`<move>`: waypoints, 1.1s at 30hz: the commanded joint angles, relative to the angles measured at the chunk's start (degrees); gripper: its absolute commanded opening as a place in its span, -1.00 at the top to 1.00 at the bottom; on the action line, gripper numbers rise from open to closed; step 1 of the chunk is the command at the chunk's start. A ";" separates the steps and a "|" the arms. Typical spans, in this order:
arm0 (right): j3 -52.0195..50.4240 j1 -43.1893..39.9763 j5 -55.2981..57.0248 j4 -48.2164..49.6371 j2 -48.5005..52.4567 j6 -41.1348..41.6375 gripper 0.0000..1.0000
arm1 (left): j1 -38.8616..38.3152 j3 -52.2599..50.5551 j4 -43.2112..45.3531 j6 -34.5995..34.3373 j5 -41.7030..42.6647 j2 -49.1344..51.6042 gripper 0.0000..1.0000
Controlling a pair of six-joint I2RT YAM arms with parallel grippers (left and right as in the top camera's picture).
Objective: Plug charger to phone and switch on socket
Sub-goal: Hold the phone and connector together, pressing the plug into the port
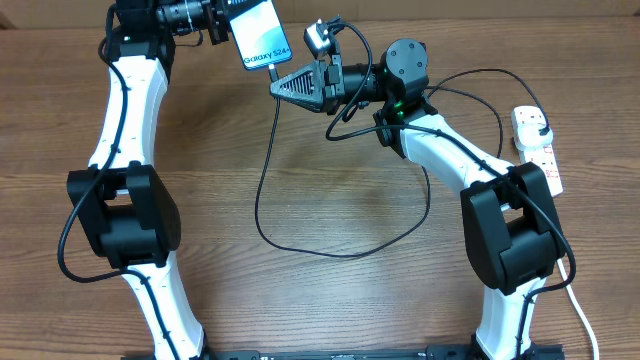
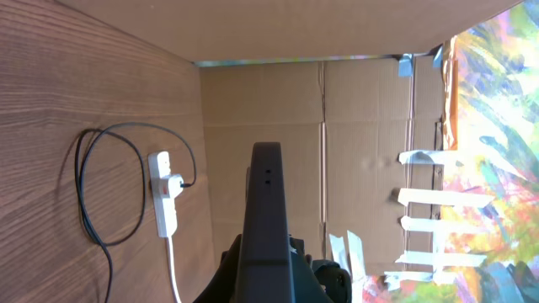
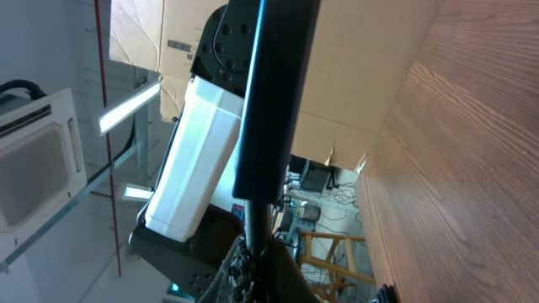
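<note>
My left gripper (image 1: 225, 22) is shut on the phone (image 1: 258, 33), holding it raised at the back with its cyan "Galaxy S24" screen facing up. In the left wrist view the phone shows edge-on (image 2: 268, 202) between the fingers (image 2: 269, 282). My right gripper (image 1: 280, 86) is shut on the charger's connector end (image 3: 257, 220), which meets the phone's lower edge (image 3: 274, 84); I cannot tell how deep it sits. The black charger cable (image 1: 262, 190) loops over the table to its plug in the socket (image 1: 535, 145), a white power strip at the right edge. The socket also shows in the left wrist view (image 2: 166, 195).
The socket's white cord (image 1: 580, 310) runs along the right arm's base toward the front. Cardboard walls (image 2: 337, 126) close off the back of the wooden table (image 1: 330, 300). The cable loop (image 2: 93, 194) lies in the middle of the table.
</note>
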 commanded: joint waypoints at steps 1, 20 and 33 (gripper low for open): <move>0.87 -0.11 0.74 0.37 0.44 0.20 0.93 | -0.39 1.22 0.42 -1.22 0.42 -0.02 0.92; 0.87 -0.11 0.52 -0.11 0.44 0.22 0.93 | -0.39 1.22 0.24 -1.20 -0.24 -0.02 0.91; 0.87 -0.04 0.57 -0.28 0.44 0.24 0.93 | -0.39 1.22 0.24 -1.16 0.17 -0.02 0.91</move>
